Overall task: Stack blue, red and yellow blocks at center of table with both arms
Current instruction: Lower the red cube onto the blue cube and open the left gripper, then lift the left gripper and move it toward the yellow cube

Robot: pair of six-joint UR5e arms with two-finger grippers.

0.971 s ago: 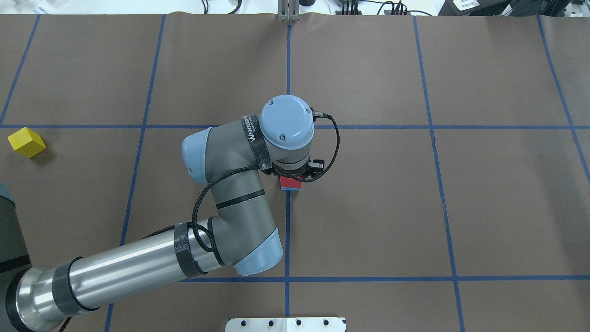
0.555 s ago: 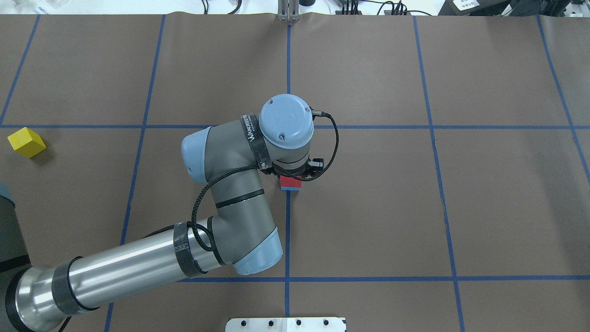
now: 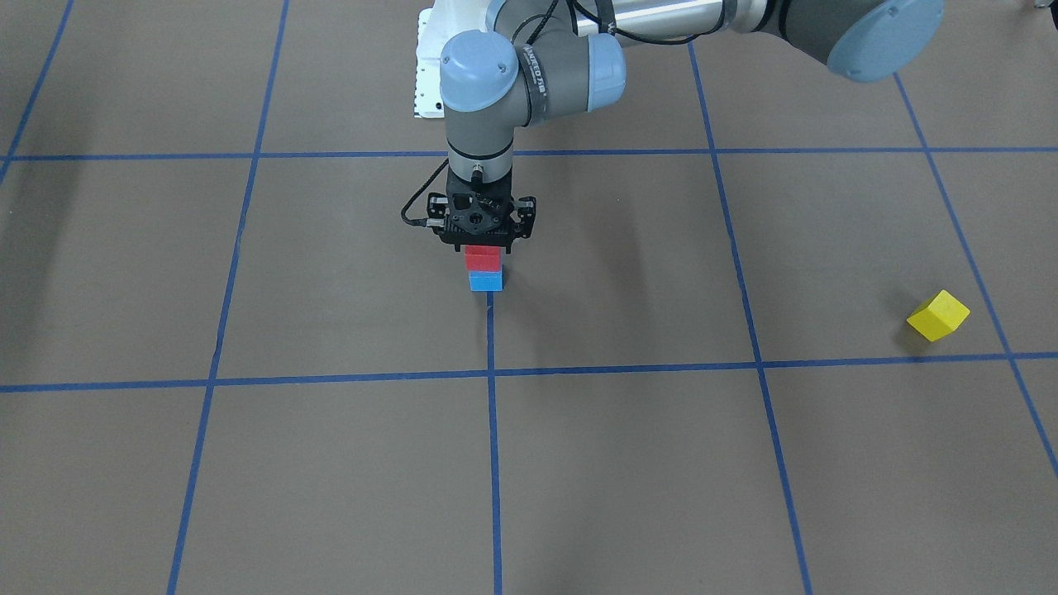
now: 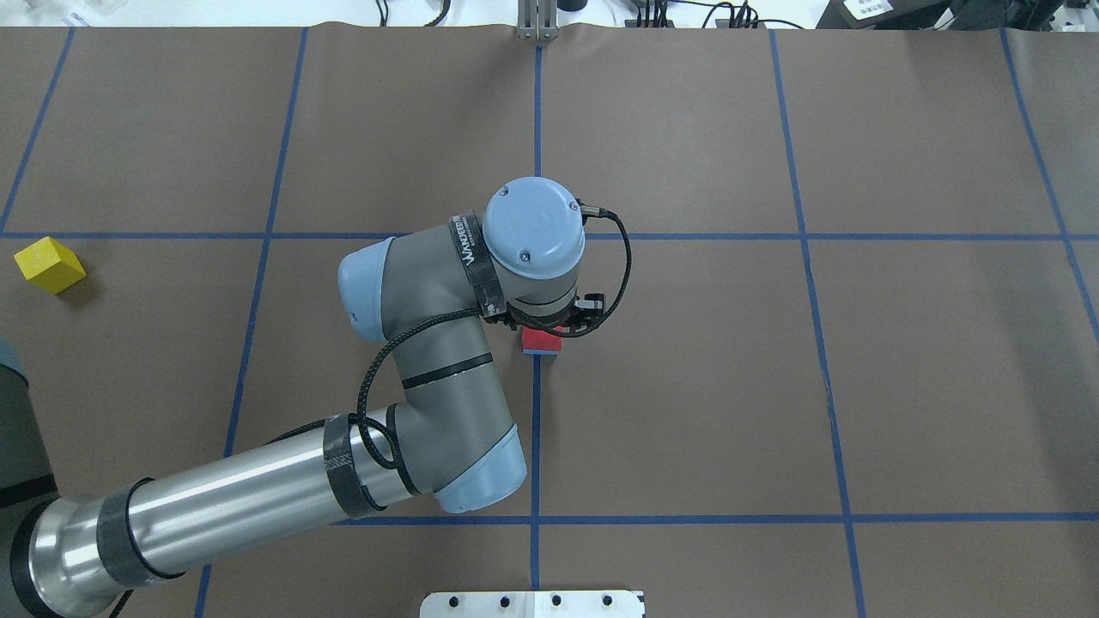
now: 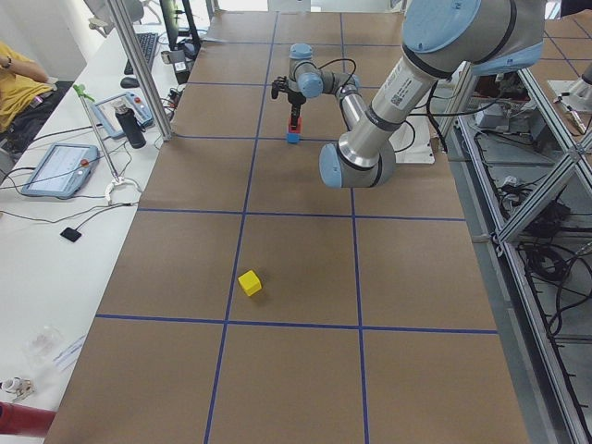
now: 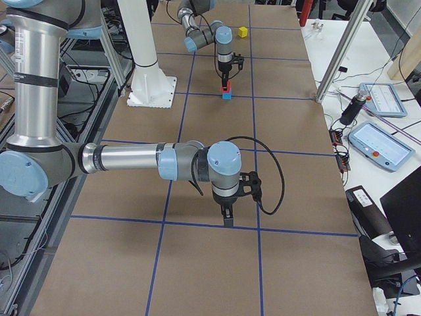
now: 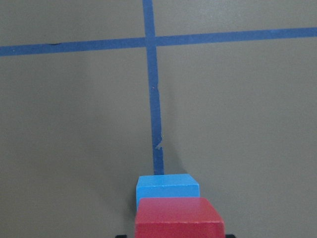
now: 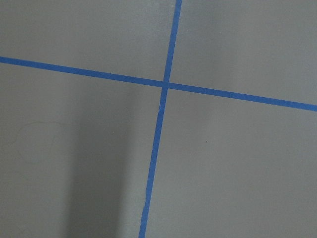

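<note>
Three blocks are out, one of each colour. The red block [image 3: 483, 258] sits squarely on the blue block [image 3: 485, 281] at the centre of the table, on a blue tape line. The yellow block [image 3: 937, 316] lies alone near the table's left edge, tilted on the grid and well apart from the pair.

Two arms are in view, each with one gripper. The table [image 4: 944, 386] is covered in brown paper, which blue tape lines [image 4: 687, 236] mark into large squares. Beyond its far edge runs a white bench with two tablets [image 6: 381, 145] on it, metal posts and cables. A person in a yellow shirt [image 5: 23, 79] sits at the bench's end.

The left gripper [image 3: 482, 241] points straight down directly over the red block, its fingers reaching the block's top. They are opening to release it. The right gripper [image 6: 227, 220] hangs over bare paper toward the table's right edge, far from every block, and whether it is open cannot be judged.
</note>
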